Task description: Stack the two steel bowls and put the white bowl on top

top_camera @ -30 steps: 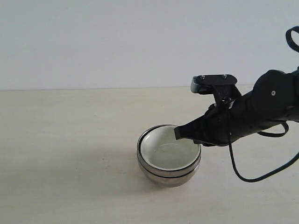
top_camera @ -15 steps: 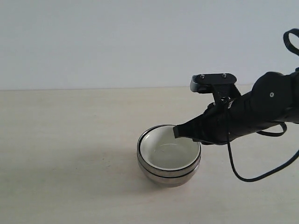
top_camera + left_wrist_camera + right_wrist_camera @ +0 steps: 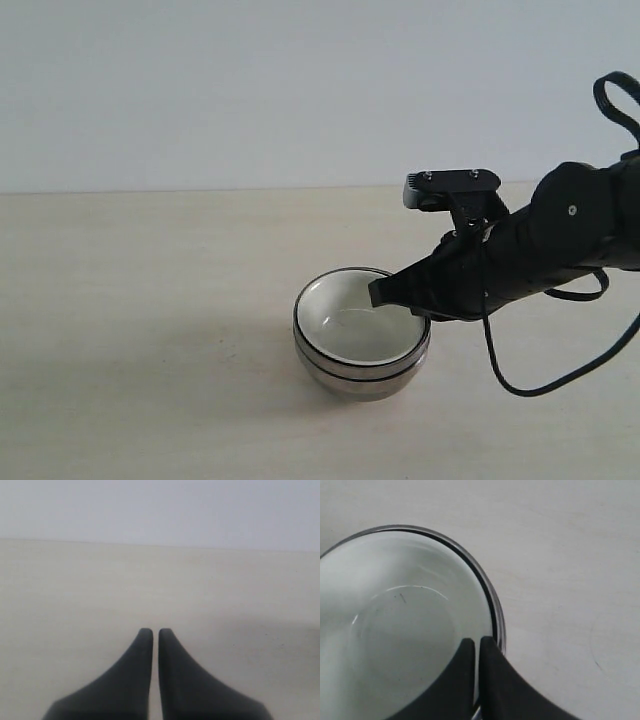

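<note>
The two steel bowls (image 3: 361, 376) sit nested on the table, and the white bowl (image 3: 352, 322) rests inside the upper one. My right gripper (image 3: 376, 291) hovers just over the stack's right rim, shut with nothing between its fingers. The right wrist view shows the white bowl (image 3: 405, 625) ringed by the steel rim (image 3: 497, 617), with my right gripper (image 3: 477, 641) above the inner edge. My left gripper (image 3: 151, 631) is shut and empty over bare table, and it is out of the exterior view.
The pale table (image 3: 140, 300) stretches to a plain wall at the back. A black cable (image 3: 520, 385) loops down from the right arm to the right of the bowls.
The right arm has shifted slightly left and down, its tip now a little further over the bowl rim. The bowls have not moved.
</note>
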Robot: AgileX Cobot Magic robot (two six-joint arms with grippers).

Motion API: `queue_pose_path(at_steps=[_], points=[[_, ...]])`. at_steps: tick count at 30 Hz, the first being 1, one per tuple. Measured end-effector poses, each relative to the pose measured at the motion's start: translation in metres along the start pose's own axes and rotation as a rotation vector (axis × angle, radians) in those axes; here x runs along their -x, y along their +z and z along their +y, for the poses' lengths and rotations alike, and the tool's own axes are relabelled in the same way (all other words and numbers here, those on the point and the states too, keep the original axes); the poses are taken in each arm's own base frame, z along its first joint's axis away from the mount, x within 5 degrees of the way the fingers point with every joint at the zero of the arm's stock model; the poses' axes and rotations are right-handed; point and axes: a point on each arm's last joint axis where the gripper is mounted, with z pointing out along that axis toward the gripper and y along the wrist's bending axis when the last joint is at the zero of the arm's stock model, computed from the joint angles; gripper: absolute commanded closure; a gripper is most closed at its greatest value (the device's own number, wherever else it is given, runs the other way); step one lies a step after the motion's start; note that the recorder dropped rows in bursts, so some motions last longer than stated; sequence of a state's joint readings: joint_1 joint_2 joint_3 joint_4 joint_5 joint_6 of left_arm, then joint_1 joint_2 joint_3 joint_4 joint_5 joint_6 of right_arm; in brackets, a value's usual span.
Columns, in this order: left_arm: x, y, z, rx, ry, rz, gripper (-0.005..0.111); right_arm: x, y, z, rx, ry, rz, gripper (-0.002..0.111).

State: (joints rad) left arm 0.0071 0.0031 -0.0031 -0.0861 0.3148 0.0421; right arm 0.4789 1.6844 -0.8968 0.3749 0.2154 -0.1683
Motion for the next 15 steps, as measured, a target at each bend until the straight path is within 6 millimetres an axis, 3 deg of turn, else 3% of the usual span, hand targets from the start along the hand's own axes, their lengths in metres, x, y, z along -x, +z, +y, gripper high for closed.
queue_pose_path(at_steps=[6, 15], points=[[0.0, 0.0, 0.0, 0.0, 0.0, 0.0, 0.103, 0.002, -0.003, 0.0, 0.001, 0.004, -0.017, 0.108], [0.0, 0.0, 0.0, 0.0, 0.0, 0.0, 0.103, 0.015, -0.033, 0.015, 0.039, -0.013, -0.133, 0.108]])
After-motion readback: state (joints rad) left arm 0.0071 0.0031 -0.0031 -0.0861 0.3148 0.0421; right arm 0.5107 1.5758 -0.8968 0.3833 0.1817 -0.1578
